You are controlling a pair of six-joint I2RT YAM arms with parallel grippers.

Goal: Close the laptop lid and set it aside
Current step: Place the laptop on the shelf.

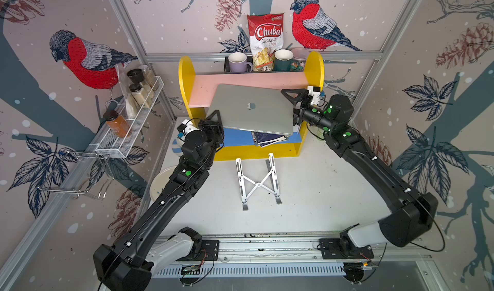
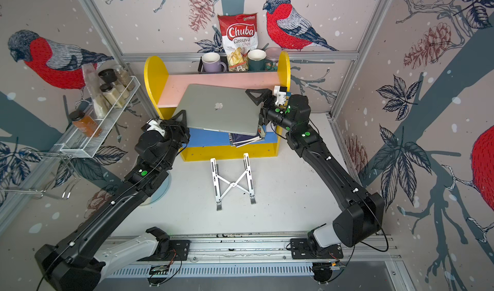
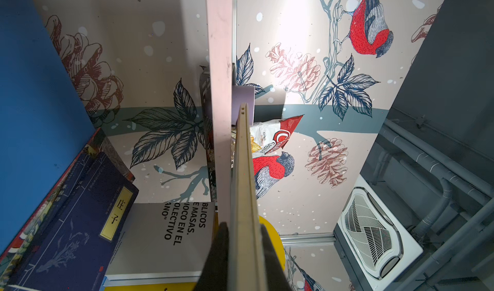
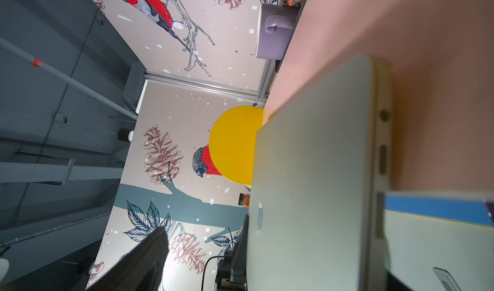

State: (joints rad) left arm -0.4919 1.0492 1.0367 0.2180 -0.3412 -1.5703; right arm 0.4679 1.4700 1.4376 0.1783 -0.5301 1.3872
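The silver laptop [image 1: 254, 113] [image 2: 219, 116] is closed and hangs tilted over the yellow shelf unit. Its lid [image 1: 240, 100], with the apple logo, faces up. My left gripper [image 1: 215, 116] [image 2: 183, 116] is shut on the laptop's left edge. In the left wrist view both dark fingers [image 3: 222, 239] press the thin edge of the laptop [image 3: 244, 182]. My right gripper [image 1: 292, 106] [image 2: 258, 108] stands open astride the laptop's right edge. In the right wrist view its finger [image 4: 157, 241] is well clear of the lid [image 4: 307, 169].
The yellow shelf unit [image 1: 187, 73] has a pink upper board [image 1: 205, 92] and a blue lower board [image 1: 235, 140] holding books [image 1: 270, 140]. Mugs and a chips bag [image 1: 264, 36] stand behind. A folding metal stand [image 1: 258, 182] lies on the table, and a wire rack [image 1: 133, 121] of jars hangs at left.
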